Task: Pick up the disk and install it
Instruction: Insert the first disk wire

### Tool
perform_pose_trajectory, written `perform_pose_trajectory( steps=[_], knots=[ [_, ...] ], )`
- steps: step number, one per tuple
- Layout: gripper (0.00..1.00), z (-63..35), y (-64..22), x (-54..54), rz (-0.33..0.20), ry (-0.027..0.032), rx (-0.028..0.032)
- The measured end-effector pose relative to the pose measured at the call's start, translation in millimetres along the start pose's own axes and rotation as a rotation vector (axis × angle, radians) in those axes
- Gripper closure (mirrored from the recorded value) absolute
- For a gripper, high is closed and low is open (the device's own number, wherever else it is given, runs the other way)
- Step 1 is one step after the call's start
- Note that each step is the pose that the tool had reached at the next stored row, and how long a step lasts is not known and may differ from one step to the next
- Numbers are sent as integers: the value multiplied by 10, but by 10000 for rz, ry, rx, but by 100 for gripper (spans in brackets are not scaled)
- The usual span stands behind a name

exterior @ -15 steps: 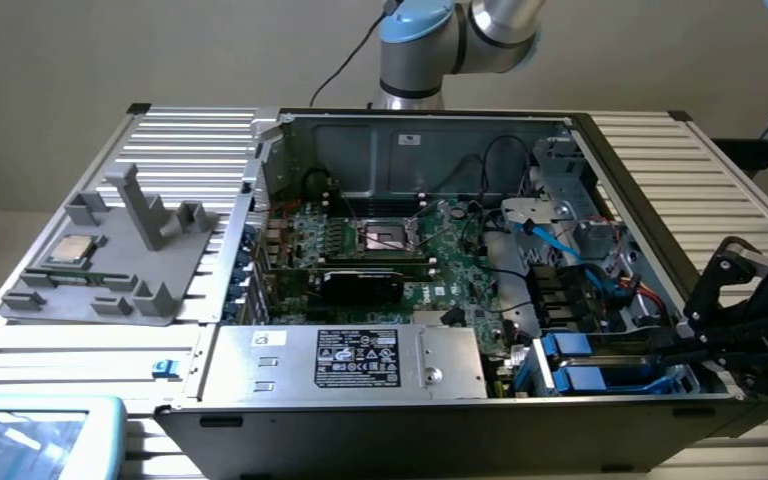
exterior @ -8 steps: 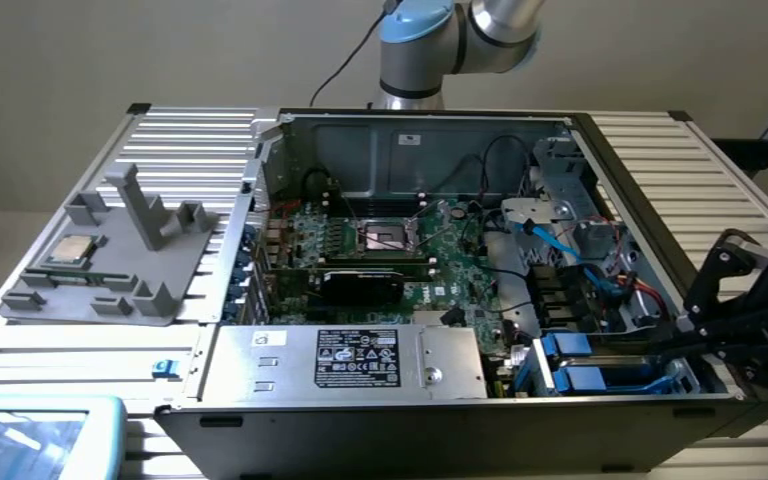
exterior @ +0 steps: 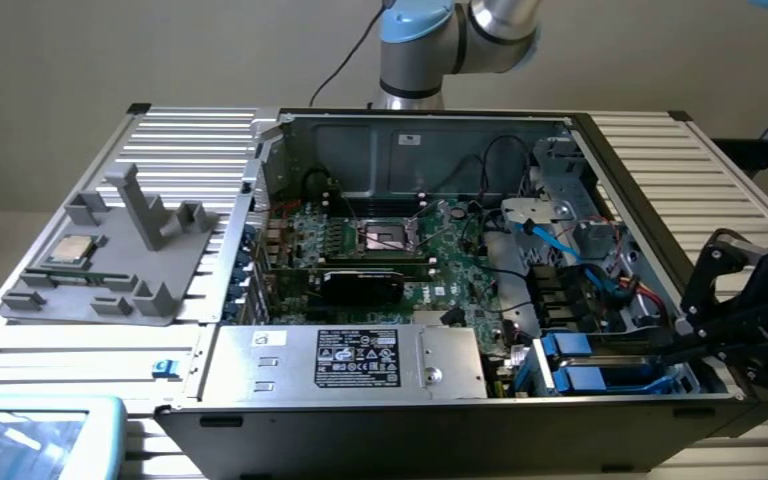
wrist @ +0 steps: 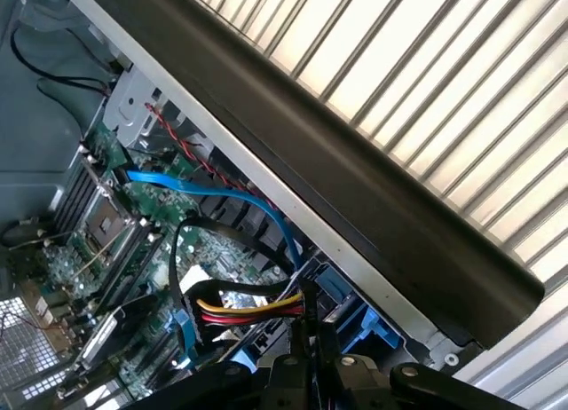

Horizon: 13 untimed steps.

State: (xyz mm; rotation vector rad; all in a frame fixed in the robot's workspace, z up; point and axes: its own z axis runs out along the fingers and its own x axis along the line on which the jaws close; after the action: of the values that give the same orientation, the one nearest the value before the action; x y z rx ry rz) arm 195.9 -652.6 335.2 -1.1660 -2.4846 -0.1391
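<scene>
The open computer case (exterior: 398, 420) lies on its side. In its drive bay at the exterior view's lower right sit two bright blue carriers, one (exterior: 607, 378) nearer the front and one (exterior: 574, 345) just behind it. The disk's metal body and label are hidden inside the bay, so I cannot tell which carrier holds it. My black gripper (exterior: 660, 352) reaches in over the case's right wall with its tips at the blue carriers. In the wrist view the fingers (wrist: 302, 357) stand close together, shut, with nothing visible between them, right above the blue plastic (wrist: 346, 296).
A bundle of yellow, red and black power wires (wrist: 240, 305) and a blue data cable (wrist: 204, 186) run close to the gripper. The grey power-supply box (exterior: 344, 360) fills the case's front left. A grey fixture (exterior: 111, 270) with a small processor chip (exterior: 68, 252) sits at the left.
</scene>
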Motion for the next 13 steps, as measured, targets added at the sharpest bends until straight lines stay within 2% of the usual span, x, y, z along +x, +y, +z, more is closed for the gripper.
perform_pose_trajectory(
  steps=[1, 2, 6, 9, 13],
  knots=[
    [85, 3, 6, 8, 43, -124, 79],
    [85, 3, 7, 9, 54, -154, 101],
    [85, 4, 8, 10, 59, -164, 110],
    [85, 0, 12, 23, 83, -228, 158],
    [85, -19, 20, 55, 143, -380, 267]
  ],
)
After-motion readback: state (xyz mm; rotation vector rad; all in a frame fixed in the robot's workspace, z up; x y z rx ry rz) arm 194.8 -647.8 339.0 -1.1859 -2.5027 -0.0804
